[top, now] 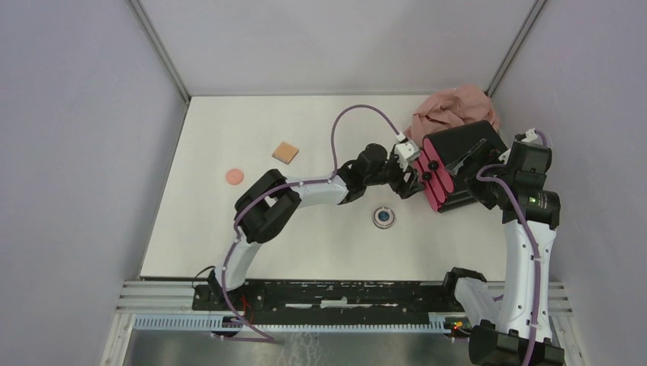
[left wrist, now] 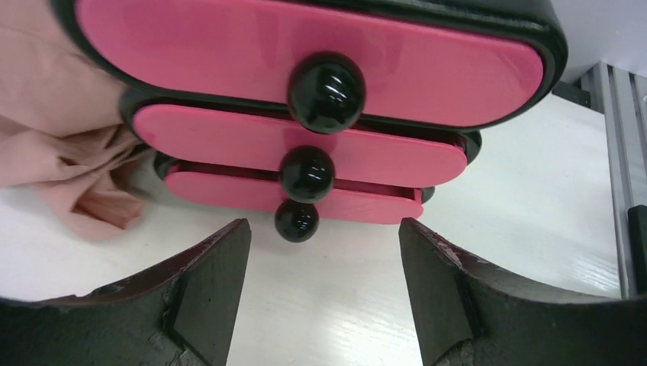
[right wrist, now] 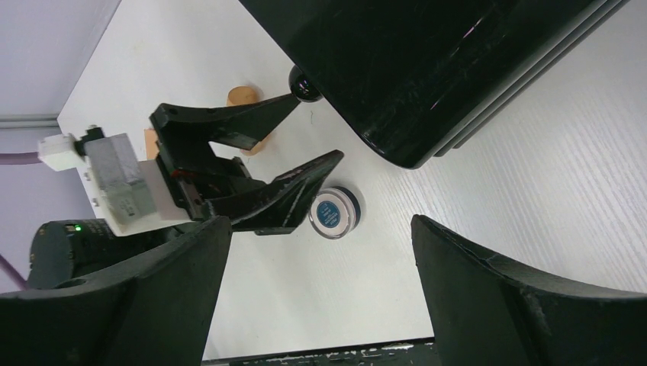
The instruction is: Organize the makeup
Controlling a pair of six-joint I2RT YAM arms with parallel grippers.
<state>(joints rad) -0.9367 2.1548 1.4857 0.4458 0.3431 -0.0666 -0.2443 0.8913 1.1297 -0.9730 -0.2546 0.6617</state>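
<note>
The round silver compact (top: 384, 217) lies on the table in front of the black box with magenta drawers (top: 450, 164); it also shows in the right wrist view (right wrist: 334, 213). The tan square pad (top: 285, 152) and the round salmon puff (top: 234, 177) lie far to the left. My left gripper (top: 414, 177) is open and empty in front of the drawers. The lowest drawer's black knob (left wrist: 296, 220) sits just ahead of its fingertips (left wrist: 236, 236), left of centre. My right gripper (top: 482, 189) is open and empty beside the box's near right side. A small tan cylinder, likely the vial, shows behind my left gripper in the right wrist view.
The pinkish-beige cloth (top: 452, 110) lies bunched behind the box in the far right corner and shows in the left wrist view (left wrist: 61, 152). Grey walls enclose the table on three sides. A metal rail (top: 343, 293) runs along the near edge.
</note>
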